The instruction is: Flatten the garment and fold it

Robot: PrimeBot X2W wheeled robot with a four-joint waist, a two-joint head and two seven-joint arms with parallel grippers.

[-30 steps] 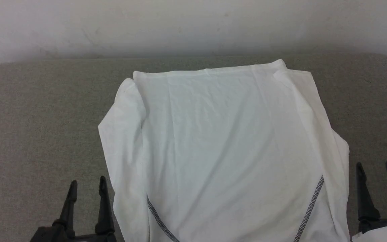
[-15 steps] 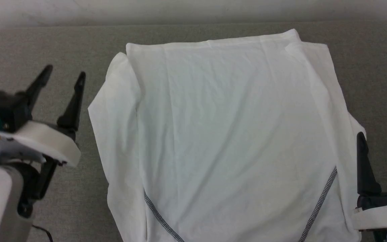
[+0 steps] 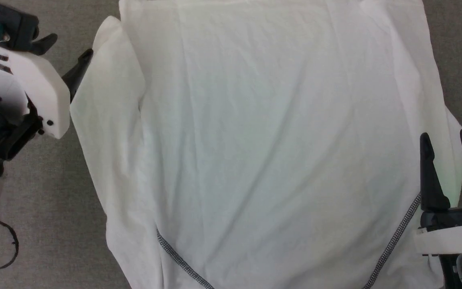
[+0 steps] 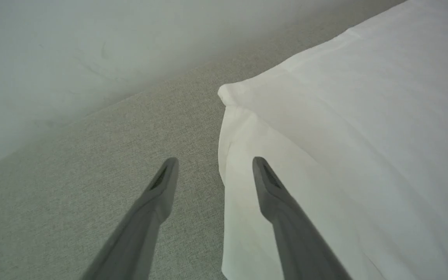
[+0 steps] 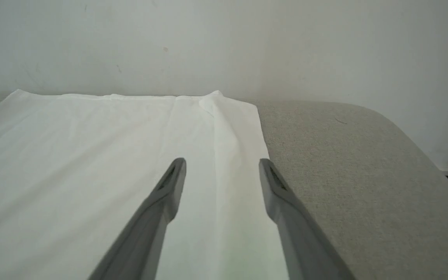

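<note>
Compared with half a second ago, the head camera is tipped lower and the left gripper point(image 3: 70, 45) is brought in against the garment's point(image 3: 255, 140) left edge. The garment is spread flat on a grey pad point(image 3: 46, 192). Both grippers are held spread: the left straddles the garment's left fold, the right gripper point(image 3: 444, 134) its right edge. Bare pad is left on either side of the garment, and a wall point(image 5: 224, 46) is seen beyond it.
</note>
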